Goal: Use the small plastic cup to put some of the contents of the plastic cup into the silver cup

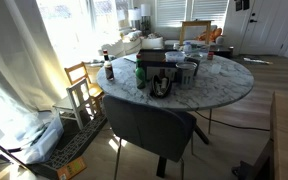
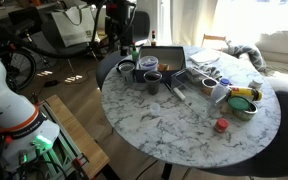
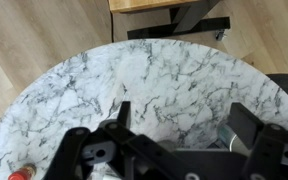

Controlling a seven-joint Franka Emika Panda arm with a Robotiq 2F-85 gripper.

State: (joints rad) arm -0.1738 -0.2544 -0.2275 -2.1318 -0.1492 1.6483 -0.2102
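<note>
**Open gripper above the marble, cups not yet touched**

In the wrist view the gripper (image 3: 184,125) hangs over the marble table (image 3: 134,70) with its fingers (image 3: 124,118) spread wide and nothing between them. That suits an approach, since the jaws must be apart to close around the small cup. Part of a silver cup appears at the bottom right of this view, along with bare marble and the far edge.

An exterior view supplies what the wrist camera lacks. The cluster of cups (image 2: 149,74) stands just beside the dark tray (image 2: 174,55), near the table's rim. The pale-rimmed one is probably the silver cup (image 2: 151,65), though at this size it is hard to tell which cup is which. A small red object (image 2: 221,125) lies well apart from them. Judging by this, scooping has not begun.
</note>
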